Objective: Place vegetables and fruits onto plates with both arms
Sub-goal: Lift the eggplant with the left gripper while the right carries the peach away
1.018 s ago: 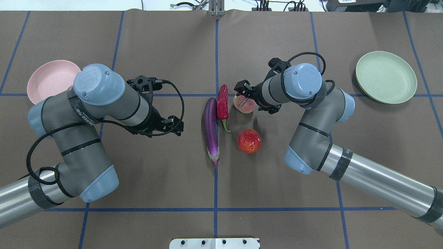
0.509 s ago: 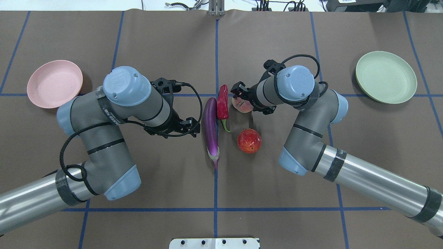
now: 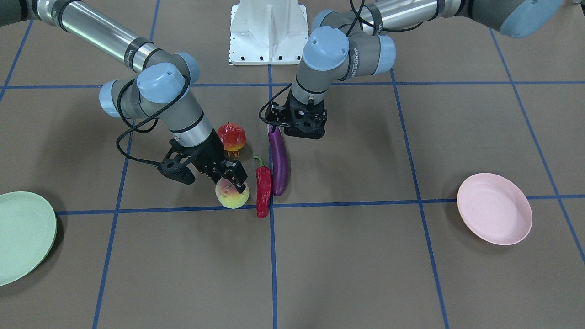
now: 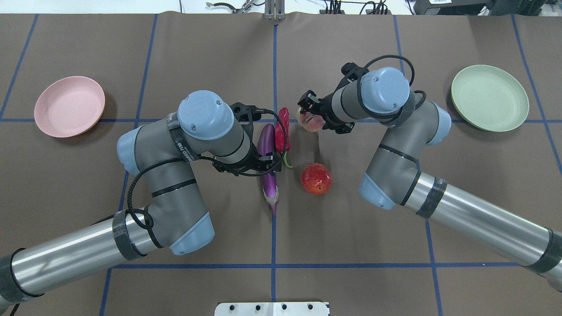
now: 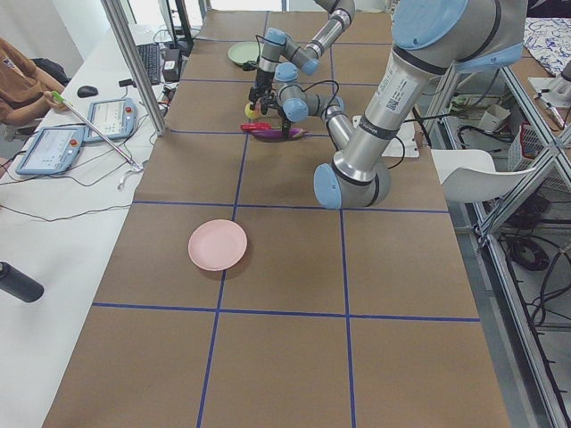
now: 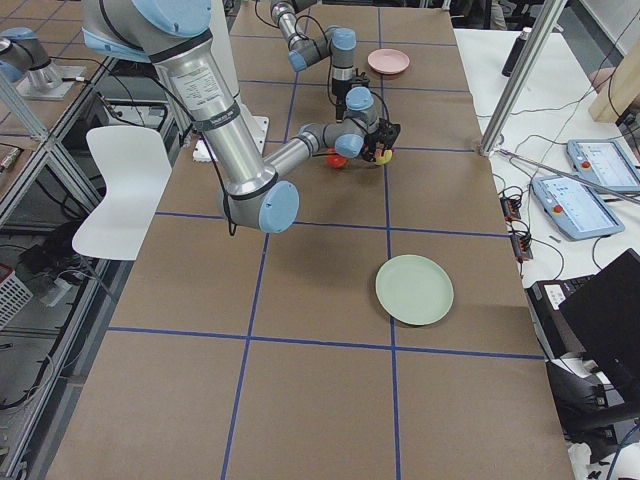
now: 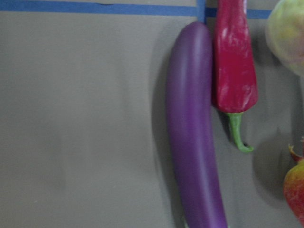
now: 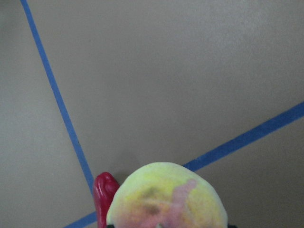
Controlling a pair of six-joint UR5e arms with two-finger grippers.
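Observation:
The purple eggplant [image 4: 265,139] and the red chili [image 4: 282,131] lie side by side at the table's middle, with the pomegranate [image 4: 316,178] to their right. My left gripper [image 4: 268,161] hovers over the eggplant's [image 3: 279,160] cap half, open, jaws on either side. My right gripper [image 4: 309,115] is shut on the peach [image 4: 308,123], held just above the table beside the chili [image 3: 263,189]. The right wrist view shows the peach [image 8: 166,199] held low. The pink plate [image 4: 69,106] is far left and the green plate [image 4: 489,97] far right, both bare.
The white base block [image 3: 267,32] stands at the robot's side of the table. Blue tape lines [image 4: 274,66] cross the brown surface. The left wrist view shows the eggplant [image 7: 192,133], the chili [image 7: 235,66] and the pomegranate's edge [image 7: 294,190].
My left arm has swung right from near the pink plate to over the eggplant. My right gripper has carried the peach a little away from the pomegranate, toward the far side.

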